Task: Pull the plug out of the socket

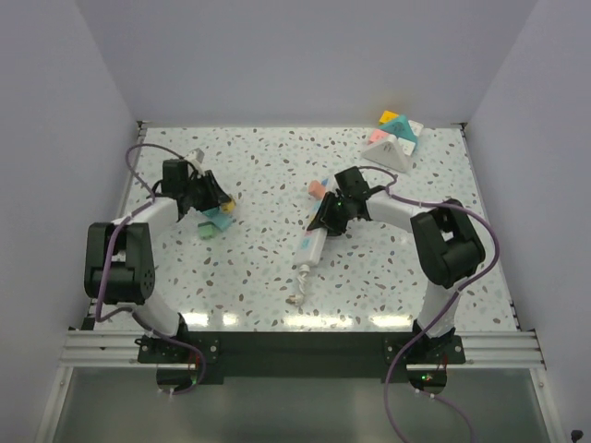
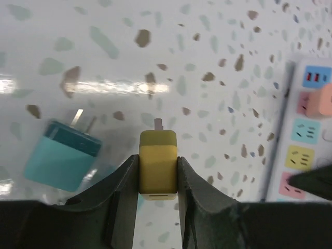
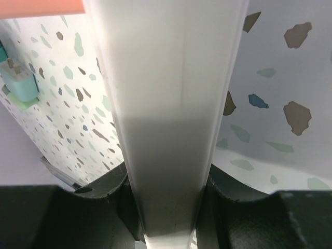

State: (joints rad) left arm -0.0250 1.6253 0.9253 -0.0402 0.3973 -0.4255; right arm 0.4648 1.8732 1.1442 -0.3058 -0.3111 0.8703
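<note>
My left gripper (image 1: 214, 196) (image 2: 158, 162) is shut on a yellow plug (image 2: 158, 166) (image 1: 228, 204), held free of the strip just above the table with its prong pointing away. The white power strip (image 1: 312, 242) lies at mid-table and shows at the right edge of the left wrist view (image 2: 306, 140), with coloured sockets and a pink plug (image 2: 318, 100) (image 1: 317, 188) still seated in it. My right gripper (image 1: 328, 220) (image 3: 168, 205) is shut on the strip's body (image 3: 171, 104); the pink plug (image 3: 41, 6) shows at the top left.
A teal plug (image 2: 65, 155) (image 1: 218, 217) lies on the table beside the yellow one, with a green plug (image 1: 208, 231) next to it. The strip's short cable end (image 1: 297, 295) lies toward the near edge. Coloured triangular blocks (image 1: 395, 140) sit at the back right.
</note>
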